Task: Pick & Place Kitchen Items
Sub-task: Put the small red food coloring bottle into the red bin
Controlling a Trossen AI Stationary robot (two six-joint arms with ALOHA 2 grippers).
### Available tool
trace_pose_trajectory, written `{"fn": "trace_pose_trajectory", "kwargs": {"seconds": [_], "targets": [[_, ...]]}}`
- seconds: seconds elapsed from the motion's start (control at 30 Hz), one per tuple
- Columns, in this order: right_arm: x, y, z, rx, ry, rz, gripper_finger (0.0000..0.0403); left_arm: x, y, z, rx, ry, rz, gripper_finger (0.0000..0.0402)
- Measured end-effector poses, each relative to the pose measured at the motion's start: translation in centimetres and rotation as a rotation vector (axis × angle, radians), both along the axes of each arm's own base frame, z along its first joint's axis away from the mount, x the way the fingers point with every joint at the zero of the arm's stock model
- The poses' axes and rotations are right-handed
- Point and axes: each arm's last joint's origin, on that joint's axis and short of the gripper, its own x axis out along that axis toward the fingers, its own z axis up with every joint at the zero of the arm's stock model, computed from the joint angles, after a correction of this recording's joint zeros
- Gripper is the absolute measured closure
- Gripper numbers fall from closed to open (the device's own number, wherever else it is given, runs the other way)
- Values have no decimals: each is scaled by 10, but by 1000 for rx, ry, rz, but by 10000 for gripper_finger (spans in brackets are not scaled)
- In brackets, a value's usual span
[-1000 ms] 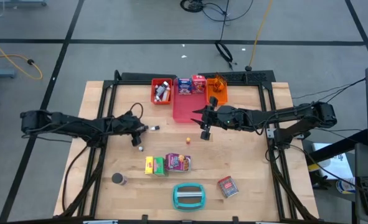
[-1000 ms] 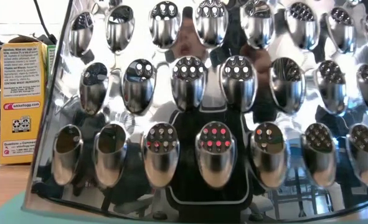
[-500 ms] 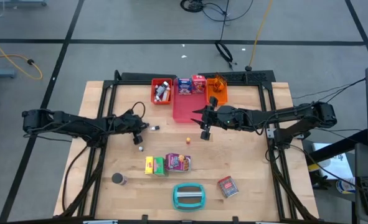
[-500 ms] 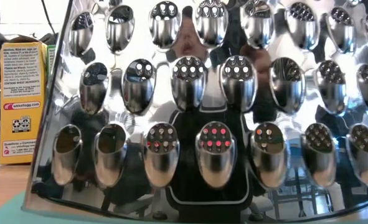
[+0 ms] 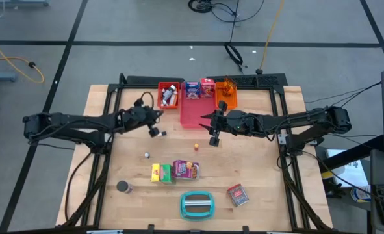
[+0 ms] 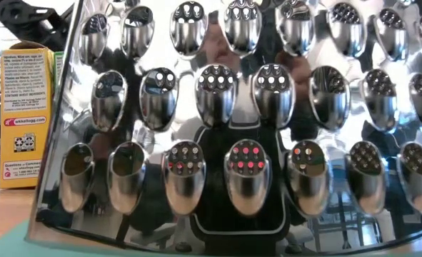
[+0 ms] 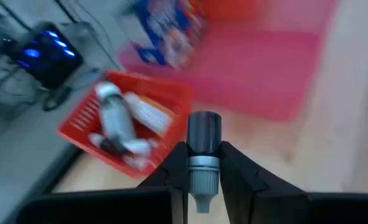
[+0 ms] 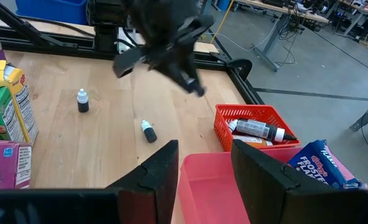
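Left gripper [image 5: 154,128] pinched on small pale-capped bottle [image 7: 203,152], raised near red tray [image 5: 168,95]. Right gripper [image 5: 213,136] parted, holding nothing, beside pink tray [image 5: 195,114]. Another small bottle [image 5: 147,155] lies on table [image 5: 263,175].

A shiny metal grater [image 6: 239,128] fills the low view, hiding the table behind it; only a strip of a yellow box [image 6: 25,114] shows beside it. The red basket [image 7: 127,124] and blue box [image 7: 171,28] blur in the left wrist view.
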Motion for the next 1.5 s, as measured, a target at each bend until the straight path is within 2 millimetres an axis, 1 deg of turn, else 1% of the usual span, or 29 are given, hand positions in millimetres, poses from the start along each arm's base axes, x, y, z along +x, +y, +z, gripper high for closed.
{"fn": "trace_pose_trajectory", "kwargs": {"seconds": [0.1,0.2,0.37,0.53,0.7,0.83,1.03,1.13,1.37,1.5], "targets": [[0,0,0,0,0,1,264,3,8,14,28,-33,57,345],[0,0,0,0,0,0,264,4,19,25,51,-95,97,350],[0,0,0,0,0,0,264,0,38,33,52,-190,106,350],[0,0,0,0,0,0,264,-5,54,35,27,-249,108,349],[0,0,0,0,0,0,264,-1,69,26,5,-260,100,350],[0,0,0,0,0,1,264,5,82,8,-14,-214,114,346],[0,0,0,0,0,0,264,11,95,-11,-69,-223,103,345],[0,0,0,0,0,0,264,13,97,-15,-82,-227,105,344],[0,0,0,0,-1,1,264,14,98,-17,-90,-237,108,342],[0,0,0,0,-1,0,264,14,99,-17,-88,-241,117,323]]}}
